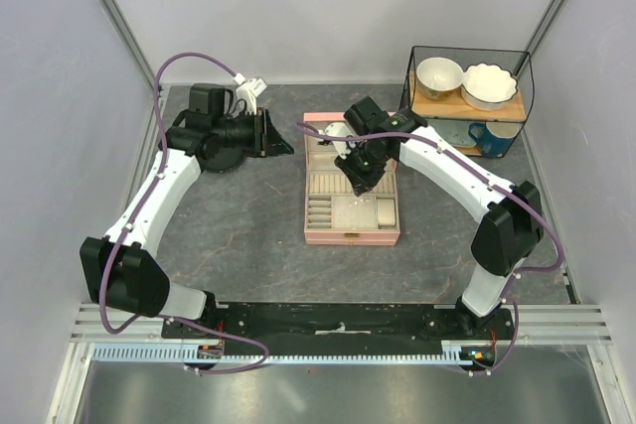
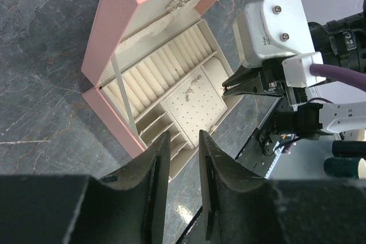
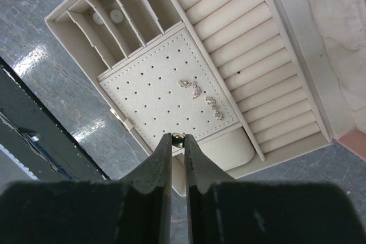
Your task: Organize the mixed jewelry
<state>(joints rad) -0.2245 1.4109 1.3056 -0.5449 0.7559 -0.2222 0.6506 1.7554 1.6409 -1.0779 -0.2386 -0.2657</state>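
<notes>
Over the middle of the open pink box (image 1: 353, 236), the right gripper (image 3: 178, 140) is pinching its jaws almost together on a tiny gold piece (image 3: 178, 136). The piece is showing only as a glint at the very tips, so its shape is impossible to make out. It is hanging above the far edge of the perforated pad (image 3: 148, 92). A short row of pale sparkling pieces (image 3: 197, 91) is lying on that pad, close beside the ring rolls (image 3: 240, 44). Two small round pieces (image 3: 116, 14) are sitting in the narrow slots (image 3: 103, 27) at one corner, too small to identify. The left gripper (image 2: 183, 141) is hovering to the left of the box, well apart from it, with its fingers standing a narrow gap apart and holding nothing. Bare grey table (image 1: 248, 206) is lying open left of and in front of the box, while a wire basket (image 1: 467, 52) of bowls is crowding its far right corner
</notes>
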